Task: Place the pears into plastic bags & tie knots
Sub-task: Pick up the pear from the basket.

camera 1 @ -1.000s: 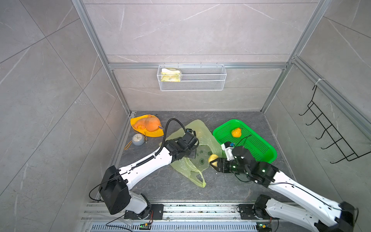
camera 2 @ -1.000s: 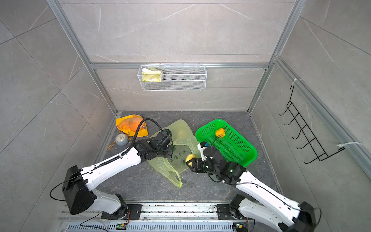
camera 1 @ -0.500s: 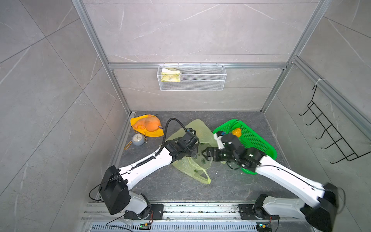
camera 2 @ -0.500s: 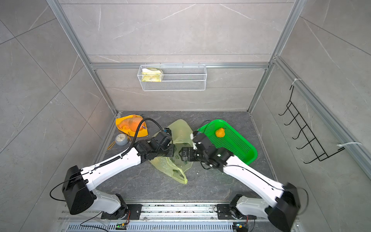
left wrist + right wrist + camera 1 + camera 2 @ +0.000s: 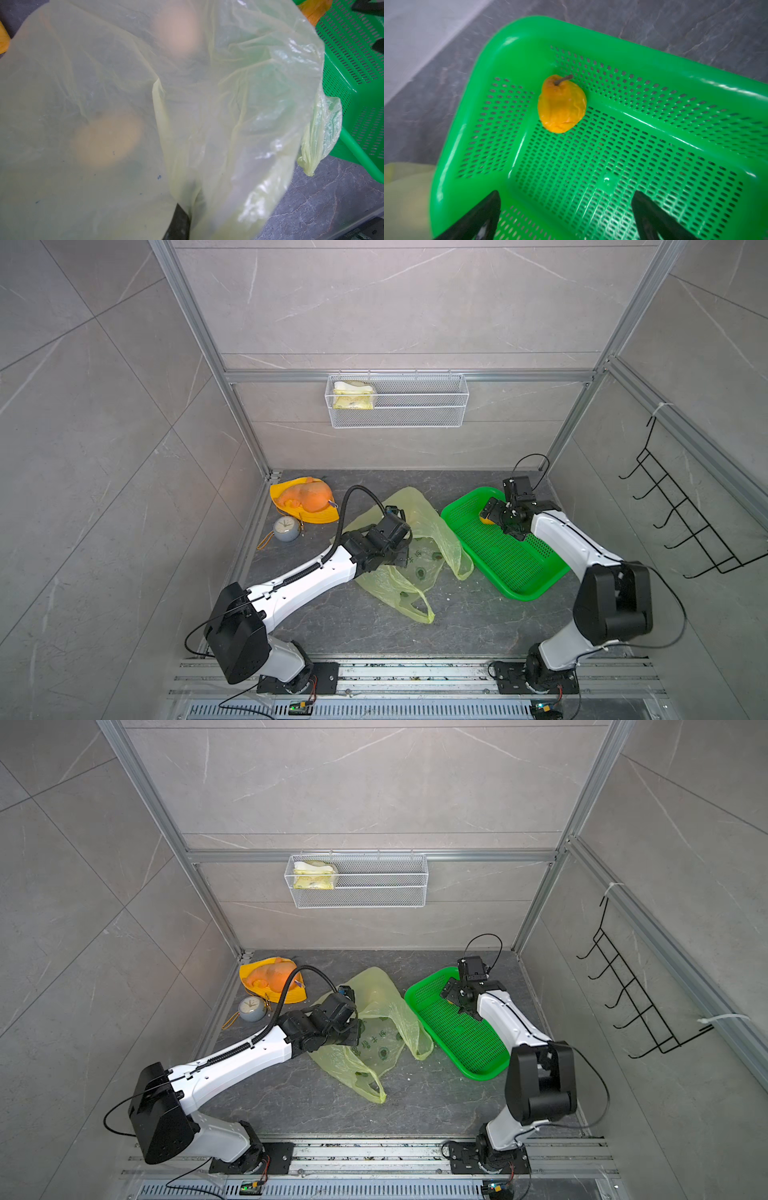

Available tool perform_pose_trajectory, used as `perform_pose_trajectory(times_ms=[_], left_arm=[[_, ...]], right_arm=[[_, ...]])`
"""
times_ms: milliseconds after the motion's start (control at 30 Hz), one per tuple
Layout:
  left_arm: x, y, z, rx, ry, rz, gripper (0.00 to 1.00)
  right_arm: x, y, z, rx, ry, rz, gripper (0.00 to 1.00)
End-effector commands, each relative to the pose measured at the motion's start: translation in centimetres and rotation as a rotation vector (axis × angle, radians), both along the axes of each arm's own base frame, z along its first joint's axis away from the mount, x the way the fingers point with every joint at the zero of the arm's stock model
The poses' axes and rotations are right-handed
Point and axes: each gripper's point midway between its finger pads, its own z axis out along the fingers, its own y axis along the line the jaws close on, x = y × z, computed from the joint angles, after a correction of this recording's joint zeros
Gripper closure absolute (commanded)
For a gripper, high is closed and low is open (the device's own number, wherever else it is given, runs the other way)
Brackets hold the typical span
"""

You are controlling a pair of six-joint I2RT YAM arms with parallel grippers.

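Gripper state, left arm: the left gripper (image 5: pixel 398 559) is fully closed and, as far as the views show, pinches the film of the plastic bag (image 5: pixel 422 531), which lies just left of centre on the floor in both top views. The pinch appears intended to keep one side of the bag's mouth lifted for loading.

The right gripper (image 5: pixel 566 220) has its jaws spread wide and holds nothing. It hovers over the far corner of the green basket (image 5: pixel 519 597), right of centre, directed at the orange pear (image 5: pixel 561 104). This is judged to be the approach for a pick.

Contents:
- Green basket: one orange pear, lying against the corner wall with its stem showing. Nothing else is inside.
- Plastic bag: in the left wrist view, two blurred shapes show through the film, one yellowish (image 5: pixel 108 139) and one pale (image 5: pixel 176 35). These are judged to be the other two pears, already bagged.
- Wire basket (image 5: pixel 415 414), on the back wall at upper centre: one yellow-and-white packet (image 5: pixel 353 396).

Handles: one handle loop (image 5: pixel 417 610) trails flat on the floor at lower centre. No knot is visible, so tying is judged not yet done.

Risk: the pear sits tight in the corner, which leaves the fingers little room.
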Motion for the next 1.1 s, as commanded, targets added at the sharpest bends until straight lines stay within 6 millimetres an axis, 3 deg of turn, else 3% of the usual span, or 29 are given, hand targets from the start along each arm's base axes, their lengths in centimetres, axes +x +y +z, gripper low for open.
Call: perform_pose_trajectory(times_ms=[0, 367, 500, 667, 800, 933, 1067], left_arm=[[0.0, -0.3, 0.5, -0.037, -0.011, 0.001, 1.0], [0.0, -0.4, 0.2, -0.014, 0.002, -0.019, 1.0], [-0.2, -0.2, 0.1, -0.008, 0.006, -0.016, 1.0], [-0.1, -0.2, -0.1, -0.007, 0.01, -0.007, 1.0], [0.0, -0.2, -0.3, -0.008, 0.01, 0.001, 1.0], [0.1, -0.1, -0.3, -0.002, 0.007, 0.008, 1.0], [0.3, -0.3, -0.2, 0.004, 0.007, 0.006, 1.0]], right_arm=[[3.2, -0.4, 0.8, -0.024, -0.055, -0.022, 0.0], [6.7, -0.4, -7.2, -0.04, 0.069, -0.058, 0.0], [7.2, -0.1, -8.3, -0.041, 0.072, -0.028, 0.12], [6.1, 0.1, -6.3, -0.037, 0.013, 0.023, 0.41], [3.7, 0.3, -3.2, -0.026, -0.05, 0.059, 0.48], [-0.8, 2.1, 0.7, 0.07, -0.13, 0.115, 0.49], [-7.7, 7.4, 4.3, 0.214, -0.199, 0.286, 0.49]])
